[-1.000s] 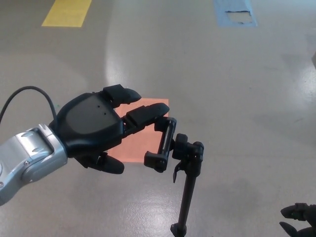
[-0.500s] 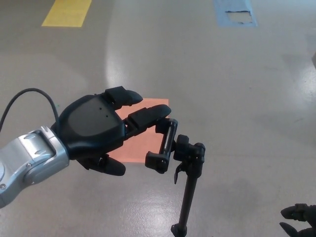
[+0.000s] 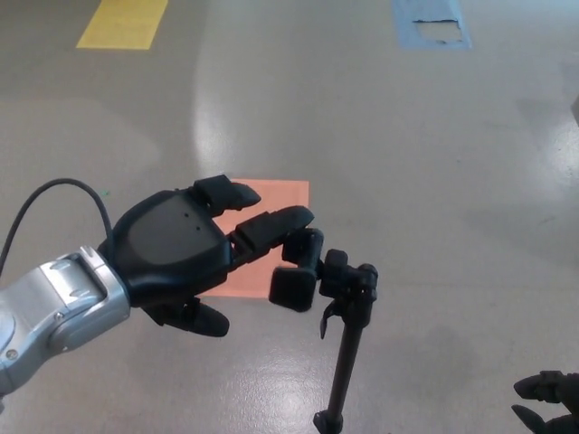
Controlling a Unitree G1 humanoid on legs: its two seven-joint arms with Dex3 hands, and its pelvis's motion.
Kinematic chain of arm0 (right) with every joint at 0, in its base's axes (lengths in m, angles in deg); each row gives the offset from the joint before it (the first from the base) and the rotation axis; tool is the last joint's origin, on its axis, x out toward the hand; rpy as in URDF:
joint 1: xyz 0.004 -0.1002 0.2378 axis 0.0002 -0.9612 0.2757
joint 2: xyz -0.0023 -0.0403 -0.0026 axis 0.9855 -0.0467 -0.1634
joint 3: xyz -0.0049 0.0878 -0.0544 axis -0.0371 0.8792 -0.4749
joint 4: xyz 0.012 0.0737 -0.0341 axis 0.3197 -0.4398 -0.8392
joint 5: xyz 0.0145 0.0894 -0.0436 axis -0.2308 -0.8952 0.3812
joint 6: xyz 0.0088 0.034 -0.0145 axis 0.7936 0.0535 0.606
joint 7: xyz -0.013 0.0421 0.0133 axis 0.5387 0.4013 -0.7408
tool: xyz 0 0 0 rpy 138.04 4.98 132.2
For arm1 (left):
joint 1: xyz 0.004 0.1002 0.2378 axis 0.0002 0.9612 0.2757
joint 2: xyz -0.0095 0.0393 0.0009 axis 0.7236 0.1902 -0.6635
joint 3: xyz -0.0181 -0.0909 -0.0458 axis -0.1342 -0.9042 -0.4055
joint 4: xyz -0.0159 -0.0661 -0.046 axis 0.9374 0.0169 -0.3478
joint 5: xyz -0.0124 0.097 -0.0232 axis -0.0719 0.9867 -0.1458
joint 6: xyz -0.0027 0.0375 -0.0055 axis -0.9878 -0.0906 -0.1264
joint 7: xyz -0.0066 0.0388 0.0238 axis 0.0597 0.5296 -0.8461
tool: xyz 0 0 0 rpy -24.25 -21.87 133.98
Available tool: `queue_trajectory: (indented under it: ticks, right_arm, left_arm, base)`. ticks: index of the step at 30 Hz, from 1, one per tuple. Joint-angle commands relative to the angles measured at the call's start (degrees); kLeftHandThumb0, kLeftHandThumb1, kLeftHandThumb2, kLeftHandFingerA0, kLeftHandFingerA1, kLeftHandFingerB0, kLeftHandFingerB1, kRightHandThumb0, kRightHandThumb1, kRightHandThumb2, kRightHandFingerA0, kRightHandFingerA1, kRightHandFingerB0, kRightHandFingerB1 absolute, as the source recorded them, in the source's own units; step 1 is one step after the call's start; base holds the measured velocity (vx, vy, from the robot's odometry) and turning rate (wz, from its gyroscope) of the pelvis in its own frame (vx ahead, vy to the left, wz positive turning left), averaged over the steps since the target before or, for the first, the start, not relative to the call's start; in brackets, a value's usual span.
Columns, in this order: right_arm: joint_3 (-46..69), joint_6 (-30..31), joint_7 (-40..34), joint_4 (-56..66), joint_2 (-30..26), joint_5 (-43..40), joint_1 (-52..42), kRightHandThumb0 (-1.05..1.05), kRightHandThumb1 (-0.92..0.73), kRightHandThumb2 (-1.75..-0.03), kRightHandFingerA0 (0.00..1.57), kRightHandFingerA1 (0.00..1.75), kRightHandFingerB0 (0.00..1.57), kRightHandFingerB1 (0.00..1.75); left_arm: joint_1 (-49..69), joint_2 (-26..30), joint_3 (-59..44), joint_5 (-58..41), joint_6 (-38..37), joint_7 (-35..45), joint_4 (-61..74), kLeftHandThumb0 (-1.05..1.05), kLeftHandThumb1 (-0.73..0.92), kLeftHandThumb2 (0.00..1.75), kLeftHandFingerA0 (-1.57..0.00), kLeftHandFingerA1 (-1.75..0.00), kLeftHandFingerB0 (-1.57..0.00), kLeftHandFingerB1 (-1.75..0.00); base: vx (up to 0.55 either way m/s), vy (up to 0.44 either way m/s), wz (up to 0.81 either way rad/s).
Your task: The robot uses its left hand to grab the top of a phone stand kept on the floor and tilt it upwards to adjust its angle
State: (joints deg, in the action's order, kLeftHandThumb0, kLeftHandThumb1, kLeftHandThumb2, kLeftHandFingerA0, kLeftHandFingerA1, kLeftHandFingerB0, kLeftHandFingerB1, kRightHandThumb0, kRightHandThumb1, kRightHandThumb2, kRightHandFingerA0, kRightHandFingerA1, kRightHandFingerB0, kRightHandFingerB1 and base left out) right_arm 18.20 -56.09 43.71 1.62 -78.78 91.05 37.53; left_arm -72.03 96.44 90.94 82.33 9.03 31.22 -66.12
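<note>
Stretching across the whole scene is a smooth grey floor (image 3: 434, 163) with a soft glare running down its middle. A yellow painted patch (image 3: 122, 23) lies at the far left edge and a worn blue patch (image 3: 432, 23) at the far right. Nearer, just left of centre, a salmon-orange square (image 3: 271, 194) is marked on the floor, partly covered by the robot's arm.

The phone stand (image 3: 344, 334) rises from the near edge, right of centre. Its thin black pole runs up from the bottom of the view, leaning slightly to the right toward its top. At the top sits a jointed head, and the clamp bracket (image 3: 297, 269) projects from it to the left, its long axis running near to far, its near end showing a broad square face.

The left hand (image 3: 176, 249) reaches in from the left on a silver forearm with a black cable looping behind it. Its fingers (image 3: 271, 226) are spread apart, the middle one lying over the far end of the bracket; no closed grasp shows.

The right hand (image 3: 547, 402) shows only at the near right corner, and I cannot tell how it is set.
</note>
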Motion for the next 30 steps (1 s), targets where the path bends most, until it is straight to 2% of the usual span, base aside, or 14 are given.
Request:
queue_trajectory:
  ticks: [1, 7, 8, 9, 10, 12, 21, 22, 25, 26, 27, 28, 29, 30]
  right_arm:
    - [0.22, 0.64, 0.32, -0.30, -0.94, -0.14, 0.61, -0.61, -0.85, -0.66, 0.22, 0.35, 0.19, 0.29]
    - [0.53, 0.51, 0.42, -0.46, -0.92, -0.38, 0.68, -0.61, -0.85, -0.65, 0.23, 0.35, 0.19, 0.29]
    - [0.52, 0.64, 0.37, -0.47, -0.91, -0.31, 0.76, -0.61, -0.85, -0.65, 0.22, 0.35, 0.19, 0.29]
    - [0.53, 0.65, 0.37, -0.47, -0.92, -0.29, 0.81, -0.61, -0.85, -0.65, 0.22, 0.35, 0.19, 0.29]
    - [0.60, 0.52, 0.59, -0.45, -0.95, -0.36, 0.85, -0.60, -0.85, -0.65, 0.22, 0.35, 0.19, 0.30]
    - [0.68, 0.66, 0.75, -0.46, -0.90, -0.42, 0.91, -0.61, -0.85, -0.65, 0.23, 0.35, 0.19, 0.30]
    - [0.47, 0.57, 0.60, -0.57, -0.89, -0.11, 1.05, -0.61, -0.85, -0.65, 0.23, 0.36, 0.19, 0.30]
    - [0.52, 0.61, 0.65, -0.56, -0.95, -0.15, 1.06, -0.60, -0.85, -0.65, 0.22, 0.35, 0.19, 0.30]
    - [0.64, 0.76, 0.64, -0.45, -0.96, -0.25, 1.01, -0.61, -0.85, -0.65, 0.22, 0.35, 0.19, 0.30]
    - [0.63, 0.61, 0.59, -0.44, -0.96, -0.23, 0.96, -0.61, -0.85, -0.65, 0.23, 0.36, 0.20, 0.30]
    - [0.67, 0.45, 0.57, -0.43, -0.95, -0.26, 1.02, -0.61, -0.84, -0.65, 0.22, 0.35, 0.19, 0.30]
    - [0.72, 0.44, 0.59, -0.42, -0.93, -0.31, 1.10, -0.61, -0.84, -0.65, 0.22, 0.35, 0.19, 0.30]
    - [0.70, 0.51, 0.55, -0.41, -0.91, -0.28, 1.19, -0.60, -0.84, -0.65, 0.23, 0.35, 0.20, 0.30]
    - [0.65, 0.54, 0.49, -0.40, -0.92, -0.21, 1.19, -0.60, -0.84, -0.65, 0.23, 0.35, 0.20, 0.30]
  left_arm:
    - [1.02, 0.41, 1.38, 2.51, -0.11, -2.12, -1.39, -0.80, 0.53, 0.88, -0.17, -0.43, -0.02, -0.21]
    - [1.33, 0.52, 1.80, 2.41, -0.06, -2.28, -1.69, -0.80, 0.54, 0.89, -0.17, -0.43, -0.02, -0.21]
    - [1.28, 0.55, 1.92, 2.63, -0.07, -2.48, -1.81, -0.79, 0.68, 0.61, -0.24, -0.31, 0.00, -0.21]
    - [1.22, 0.57, 1.95, 2.71, -0.06, -2.52, -1.84, -0.79, 0.68, 0.61, -0.24, -0.31, 0.00, -0.21]
    - [1.35, 0.57, 2.03, 2.77, -0.01, -2.44, -1.72, -0.83, 0.57, 0.92, -0.19, -0.44, 0.00, -0.17]
    - [1.68, 0.57, 2.10, 3.00, 0.15, -2.61, -1.39, -0.79, 0.55, 0.90, -0.18, -0.43, -0.02, -0.21]
    - [2.29, 0.39, 2.13, 2.57, 0.32, -1.71, -0.75, -0.78, 0.55, 0.91, -0.17, -0.43, 0.00, -0.20]
    - [2.32, 0.34, 2.21, 2.60, 0.38, -1.55, -0.74, -0.77, 0.70, 0.62, -0.24, -0.31, 0.00, -0.19]
    - [2.47, 0.25, 2.18, 2.16, 0.19, -1.49, -0.93, -0.77, 0.69, 0.62, -0.23, -0.30, 0.00, -0.20]
    - [2.49, 0.25, 2.17, 1.99, 0.09, -1.41, -0.99, -0.77, 0.67, 0.63, -0.22, -0.31, 0.00, -0.19]
    - [2.38, 0.31, 2.16, 1.86, -0.04, -1.28, -1.09, -0.78, 0.55, 0.90, -0.16, -0.43, 0.00, -0.19]
    - [2.29, 0.36, 2.15, 1.84, -0.09, -1.24, -1.14, -0.78, 0.55, 0.90, -0.16, -0.43, 0.00, -0.19]
    - [2.39, 0.27, 1.98, 0.61, -0.06, 0.08, -1.17, -0.76, 0.70, 0.63, -0.21, -0.31, 0.00, -0.19]
    - [2.52, 0.16, 1.86, -0.33, -0.02, 1.05, -1.17, -0.76, 0.70, 0.63, -0.21, -0.31, 0.00, -0.19]
  base:
    - [0.00, 0.000, 0.00]
    - [0.00, 0.000, 0.00]
    - [0.00, 0.000, 0.00]
    - [0.00, 0.000, 0.00]
    - [0.00, 0.000, 0.00]
    - [0.00, 0.000, 0.00]
    - [0.00, 0.000, 0.00]
    - [0.00, 0.000, 0.00]
    - [0.00, 0.000, 0.00]
    - [0.00, 0.000, 0.00]
    - [0.00, 0.000, 0.00]
    - [0.00, 0.000, 0.00]
    - [0.00, 0.000, 0.00]
    - [0.00, 0.000, 0.00]
